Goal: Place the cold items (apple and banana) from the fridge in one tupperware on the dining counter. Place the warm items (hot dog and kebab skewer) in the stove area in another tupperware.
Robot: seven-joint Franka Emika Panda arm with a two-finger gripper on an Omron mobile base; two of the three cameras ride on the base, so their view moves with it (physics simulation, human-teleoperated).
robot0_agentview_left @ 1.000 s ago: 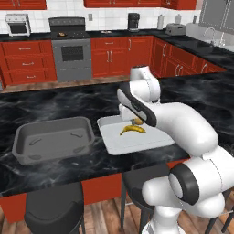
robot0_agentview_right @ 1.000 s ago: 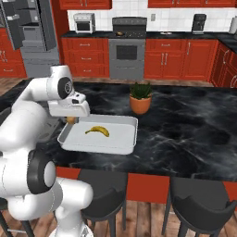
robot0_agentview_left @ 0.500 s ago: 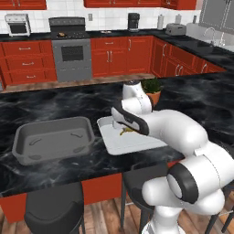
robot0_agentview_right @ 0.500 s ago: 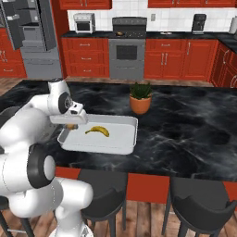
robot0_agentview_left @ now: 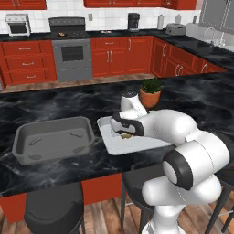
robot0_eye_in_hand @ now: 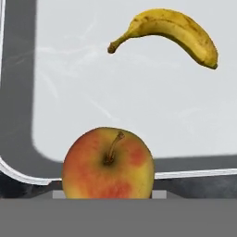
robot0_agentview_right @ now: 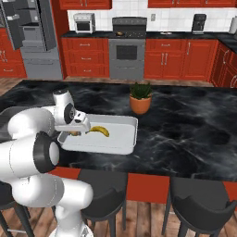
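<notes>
On the dining counter (robot0_agentview_right: 185,120), a white tupperware (robot0_agentview_right: 125,139) sits in front of a potted plant (robot0_agentview_right: 140,98), and a separate grey tupperware (robot0_agentview_left: 50,137) lies close beside it on the same black marble surface. The banana (robot0_eye_in_hand: 171,33) lies flat on the white container's floor. In the hand view its long axis runs roughly across the frame, the curve arching toward the top, the stem end pointing lower left and the blunt tip lower right. In the right base view the banana (robot0_agentview_right: 100,131) lies beside the gripper.

The apple (robot0_eye_in_hand: 108,164) sits at the bottom of the hand view, stem toward the camera, over the near rim of the white tupperware (robot0_eye_in_hand: 18,152). The gripper (robot0_agentview_right: 74,133) is low over that container's edge. The fingertips are hidden behind the apple, but the fruit sits between them at the hand, so the jaws appear clamped on the apple.

Compared with one second ago, the arm has folded lower and the hand has descended from above the container to just over its rim. The banana has not shifted. A stove (robot0_agentview_left: 71,50) and red cabinets (robot0_agentview_left: 123,57) stand against the far wall.
</notes>
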